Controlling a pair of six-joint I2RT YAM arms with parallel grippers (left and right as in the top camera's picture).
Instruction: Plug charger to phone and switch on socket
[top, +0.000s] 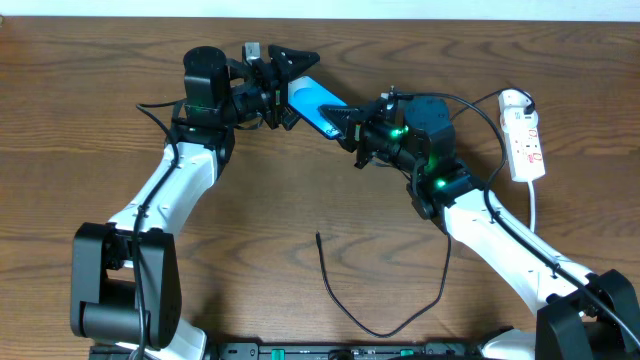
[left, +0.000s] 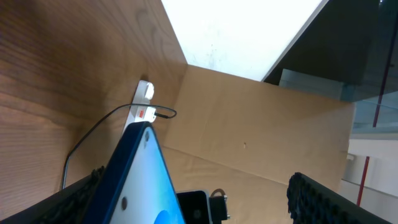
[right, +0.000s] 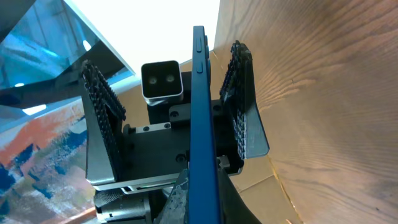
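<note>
Blue-screened phone (top: 315, 103) hangs above the far middle of the wooden counter (top: 250, 220), pinched at one end by the right claw (top: 348, 125). The left claw (top: 300, 90) gapes wide around its other end. The black charger (top: 380, 330) lies loose near the front, and the white socket (top: 525, 140) sits far right.

Overhead, I can't see where my right claw (top: 352, 128) meets the phone (top: 318, 100); the claw's own body covers that end. The charger (top: 378, 334) tip, lying well clear of both claws, is too small to read, and a stretch of it vanishes under my right arm (top: 500, 240). The socket (top: 526, 140) switches, beyond the right claw, are too small to tell. On the left wrist view, the bottom edge cuts off the phone between the left claw (left: 199, 202) fingers, and the phone hides most of the socket.
</note>
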